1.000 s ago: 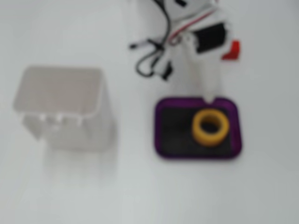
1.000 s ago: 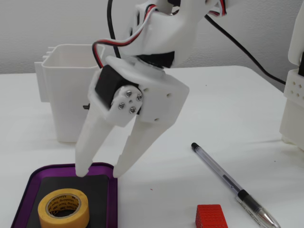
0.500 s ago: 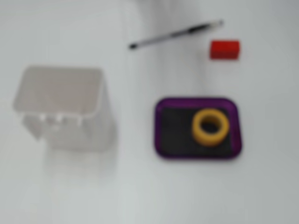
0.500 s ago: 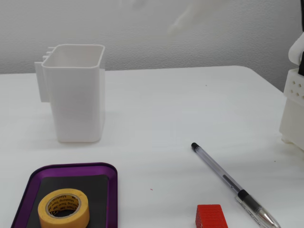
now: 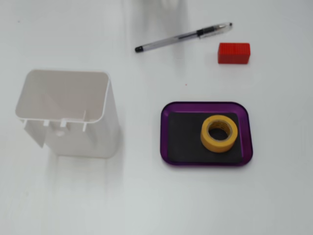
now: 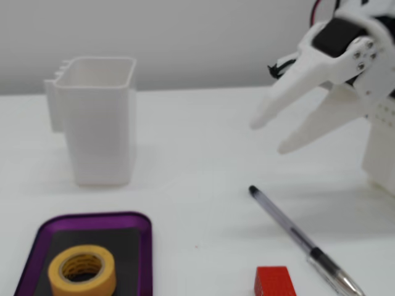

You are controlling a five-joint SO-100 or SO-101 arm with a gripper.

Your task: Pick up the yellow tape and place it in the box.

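Note:
The yellow tape roll (image 5: pixel 219 133) lies flat on the black floor of the purple tray (image 5: pixel 167 132), in its right part; a fixed view shows it near the tray's front (image 6: pixel 82 270). The tray (image 6: pixel 143 246) sits at lower left there. My white gripper (image 6: pixel 266 137) is open and empty, raised above the table at the right, well away from the tray and tape. It is blurred at the top edge of the top-down fixed view.
A tall white open container (image 5: pixel 68 112) stands left of the tray, also seen at the back left (image 6: pixel 99 120). A pen (image 5: pixel 183 36) and a red block (image 5: pixel 234 53) lie beyond the tray; both show at the front right (image 6: pixel 302 243), (image 6: pixel 274 282).

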